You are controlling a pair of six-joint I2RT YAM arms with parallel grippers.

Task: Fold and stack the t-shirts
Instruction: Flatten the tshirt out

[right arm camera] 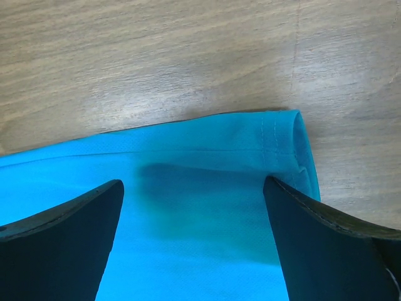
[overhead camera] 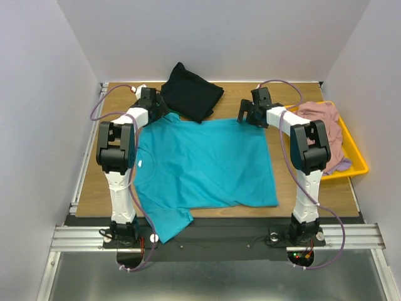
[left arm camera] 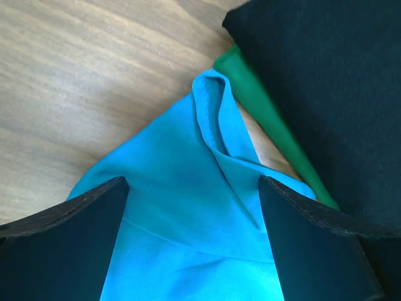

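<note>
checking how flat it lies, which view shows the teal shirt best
Top external: nearly the whole teal shirt, spread out. Left wrist shows only one corner by the black shirt; right wrist only a hemmed corner.

Both arms stretch well forward, and the left claw (overhead camera: 156, 108) tips downward, jaws spread wide. The right claw (overhead camera: 246, 113) matches it, jaws wide apart too.

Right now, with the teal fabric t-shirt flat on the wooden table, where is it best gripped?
Probably grip the teal t-shirt by its two far corners, from above: the stitched hem corner under the open right hand and the sleeve tip under the open left hand. Both are free edges on wood, though the folded black shirt lies close beside the sleeve.
</note>
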